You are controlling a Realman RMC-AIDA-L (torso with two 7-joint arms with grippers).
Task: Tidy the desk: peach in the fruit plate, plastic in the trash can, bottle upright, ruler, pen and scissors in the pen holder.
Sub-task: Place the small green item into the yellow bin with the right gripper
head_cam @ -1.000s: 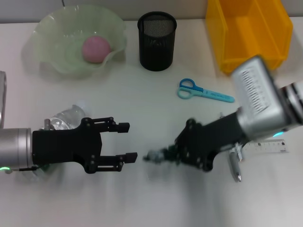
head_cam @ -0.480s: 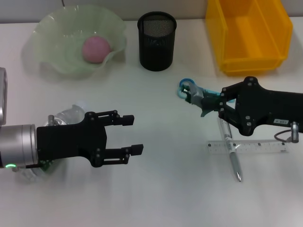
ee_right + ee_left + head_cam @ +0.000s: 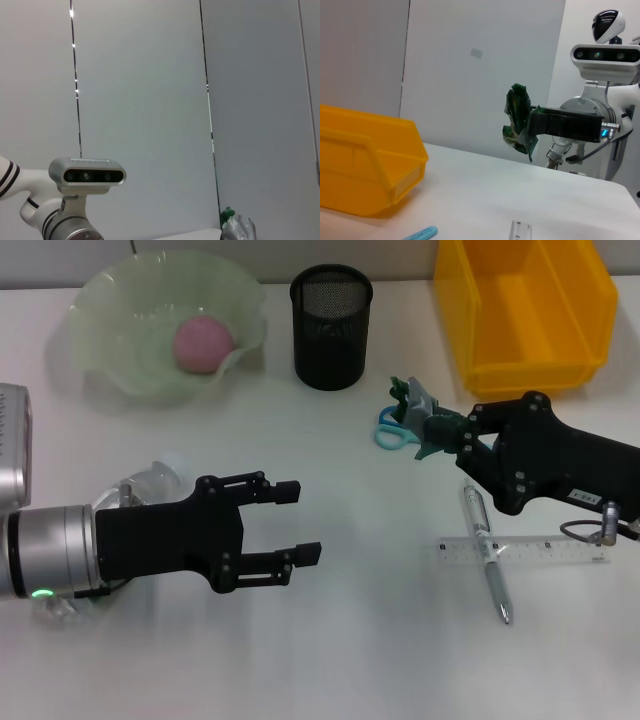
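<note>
1. Head view: the right hand (image 3: pixel 428 430) is closed on the plastic (image 3: pixel 413 410) and carries it above the desk (image 3: pixel 350 640), over the scissors (image 3: pixel 390 430). A second ago it was low at the near middle of the desk with the scrap just pinched; since then it has lifted and swung far and right.
2. That shift puts the plastic near the trash can (image 3: pixel 525 315), which stands at the far right, but not yet over it. I judge the plastic step to be about half done: the carry needs to go on to the bin's mouth before release.
3. Left wrist view: the plastic (image 3: pixel 519 122) hangs crumpled from the right hand (image 3: pixel 532 127), clear of the desk, with the trash can (image 3: pixel 365 165) off to one side.
4. The left hand (image 3: pixel 285 525) hovers open and empty at the near left, having crept slightly rightward over the last second. The bottle (image 3: pixel 140 495) lies on its side just behind it, largely hidden by the arm.
5. The peach (image 3: pixel 204 342) already sits in the fruit plate (image 3: pixel 110 370) at the far left.
6. The pen holder (image 3: pixel 331 328) stands at far centre. The ruler (image 3: pixel 525 551) and pen (image 3: pixel 487 552) lie crossed at the near right, so these, the scissors and the bottle remain to do.
</note>
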